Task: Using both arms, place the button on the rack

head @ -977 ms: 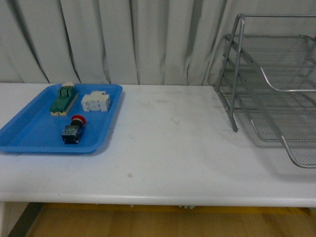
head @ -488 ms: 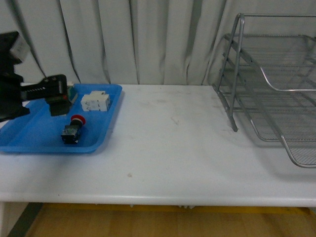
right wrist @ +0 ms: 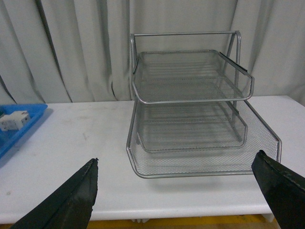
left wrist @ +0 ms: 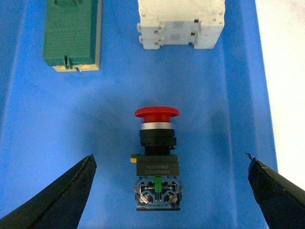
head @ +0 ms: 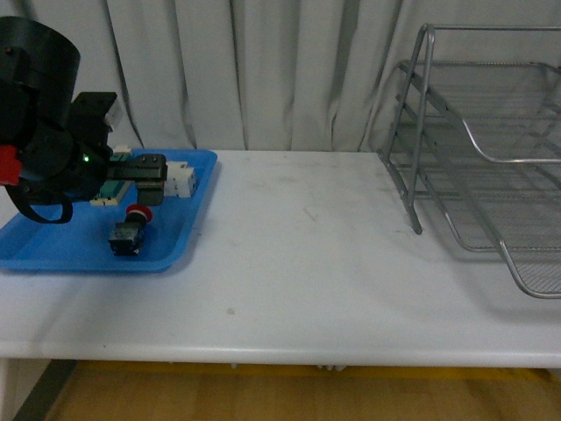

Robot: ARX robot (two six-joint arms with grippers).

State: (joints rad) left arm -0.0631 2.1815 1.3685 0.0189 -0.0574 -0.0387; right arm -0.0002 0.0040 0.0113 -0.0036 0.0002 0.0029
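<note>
Nothing is done yet: both released, our left end effector [left wrist: 170, 159] hovers over the button [left wrist: 156, 164], right end effector [right wrist: 175, 160] faces the rack [right wrist: 190, 101].

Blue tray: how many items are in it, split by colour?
Red-capped button: 1
Green-and-cream switch block: 1
White block: 1
Total: 3

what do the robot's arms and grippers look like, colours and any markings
The left arm is black with a round drum-shaped housing, a small green light, a red patch and a white tag. The left gripper and right gripper have black, tapering wedge fingers.
</note>
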